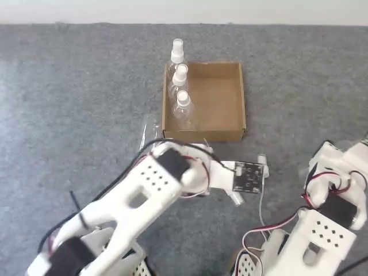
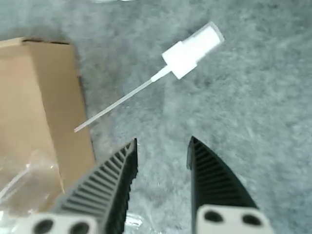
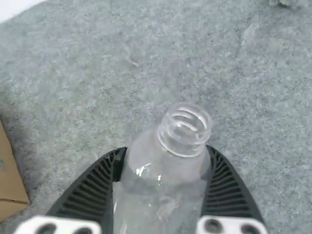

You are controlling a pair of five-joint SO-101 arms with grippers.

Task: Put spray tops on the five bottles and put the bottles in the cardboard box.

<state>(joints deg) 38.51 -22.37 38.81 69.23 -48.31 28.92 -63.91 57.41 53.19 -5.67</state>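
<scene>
Clear plastic bottle (image 3: 181, 127), uncapped, sits mid-frame, clamped by the jaws of the right gripper (image 3: 165, 152). A loose spray top (image 2: 191, 51) lies on the grey desk (image 2: 253, 107), upper centre, just beyond the left gripper (image 2: 163, 143), jaws apart and empty. Step, I judge: fetching that top; next, close on its cap. The high view adds the cardboard box (image 1: 230, 98), three capped bottles (image 1: 184, 106) at its left side.
</scene>
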